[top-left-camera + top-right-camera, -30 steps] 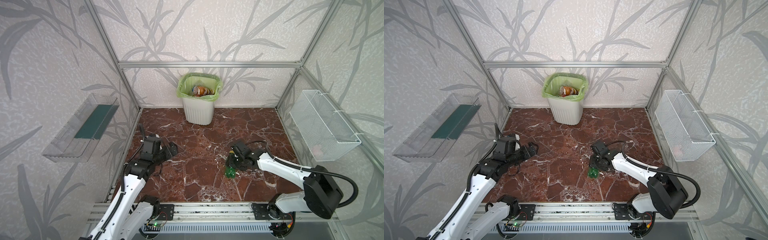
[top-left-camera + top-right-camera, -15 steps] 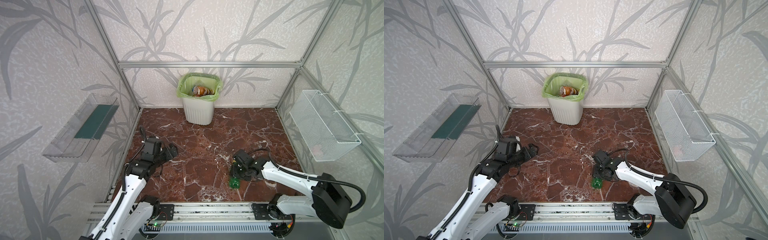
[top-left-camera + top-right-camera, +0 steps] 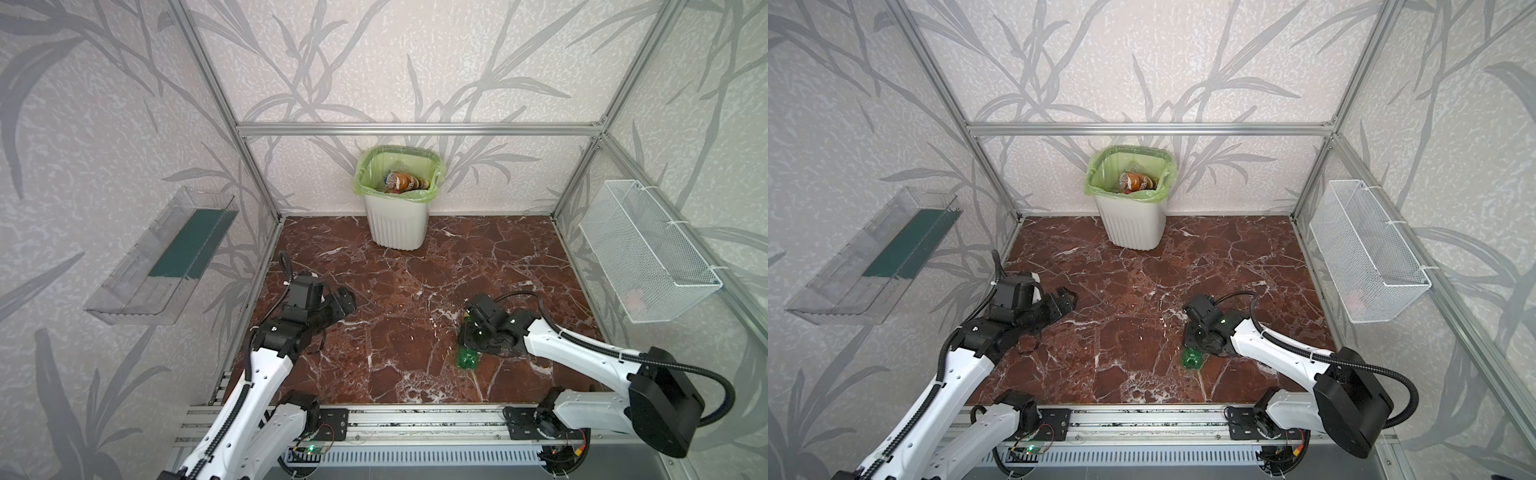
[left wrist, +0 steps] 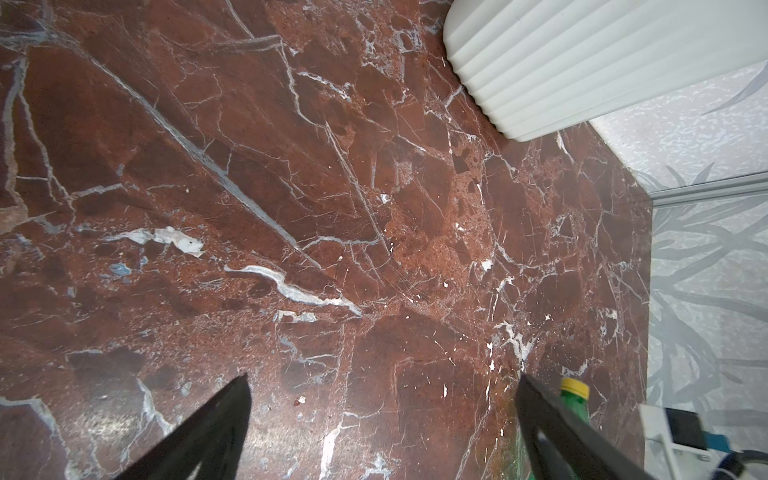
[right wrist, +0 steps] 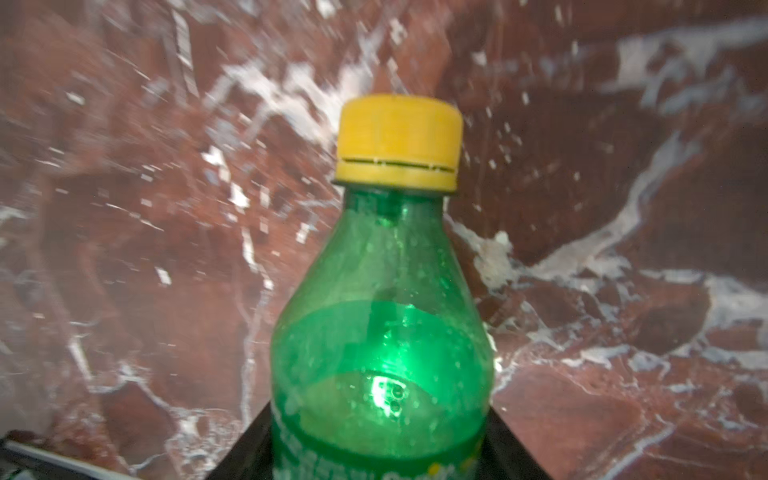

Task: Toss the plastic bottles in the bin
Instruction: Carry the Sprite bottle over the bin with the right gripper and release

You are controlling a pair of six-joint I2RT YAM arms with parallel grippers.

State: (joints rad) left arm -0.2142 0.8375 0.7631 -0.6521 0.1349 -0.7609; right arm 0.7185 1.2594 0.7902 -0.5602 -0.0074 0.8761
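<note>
From my remote station, both top views read left to right. A clear tray (image 3: pixel 166 257) hangs on the wall at the left edge. Below and to its right, the left gripper (image 3: pixel 347 301) hovers over the red marble floor (image 3: pixel 395 299) at lower left. Its jaws are spread wide with nothing between them. The left wrist view confirms it, with only bare marble between the two dark fingers (image 4: pixel 232 415).

At upper centre, against the back wall, stands the bin (image 3: pixel 397 226), white and ribbed, with a light green bag (image 3: pixel 361 183) folded over its rim. Several bottles (image 3: pixel 401 182) already lie inside, an orange and brown one on top.

To the right of centre, low in the frame, the right gripper (image 3: pixel 473 338) is clamped on a green bottle (image 3: pixel 467 358), well apart from the bin. The bottle's base points toward the bottom of the frame. The right wrist view shows its green shoulder and yellow cap (image 5: pixel 399 141) rising from between the black fingers (image 5: pixel 249 457), jaws drawn in tight against its sides. I cannot tell whether the bottle clears the floor.

At the far right, a white wire basket (image 3: pixel 648 257) is fixed to the wall.
</note>
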